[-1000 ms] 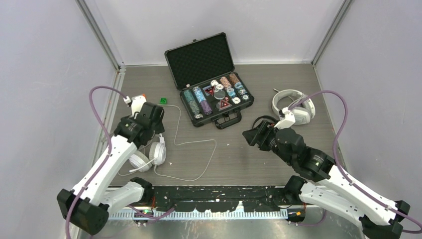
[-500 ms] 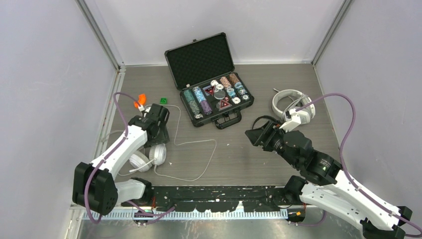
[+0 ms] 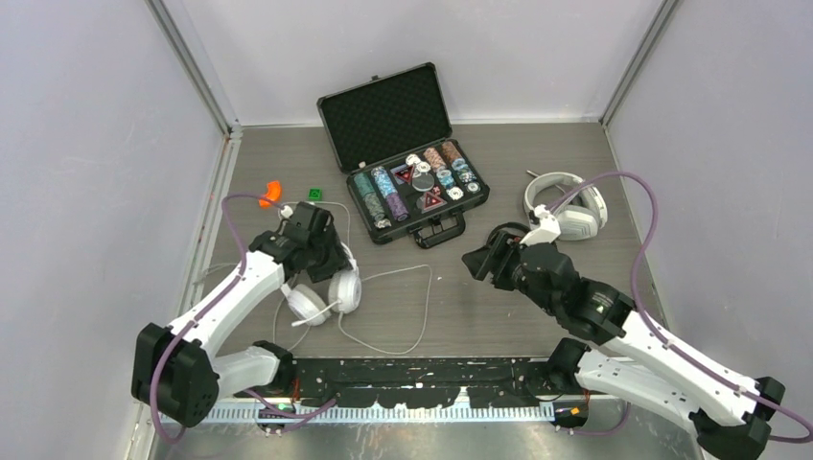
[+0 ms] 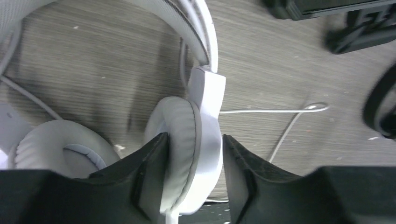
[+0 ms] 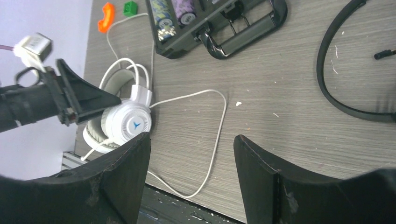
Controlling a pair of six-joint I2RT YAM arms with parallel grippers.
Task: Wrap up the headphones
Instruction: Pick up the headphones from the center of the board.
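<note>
The left tool [image 4: 194, 140] pinches one ear cup of the white headphones [image 4: 196, 126], which lie at lower left of the surface [image 3: 499, 163]. The right tool [image 3: 482, 261] hovers wide and empty at centre right. Gathering seems under way. Next, the loose cord [image 3: 428, 297] trailing rightward wants catching and winding around the headband.

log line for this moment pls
task: wrap headphones | left gripper: shut on ear cup of white headset | right gripper: open, empty, above table | cord: loose on table, not yet wrapped
</note>
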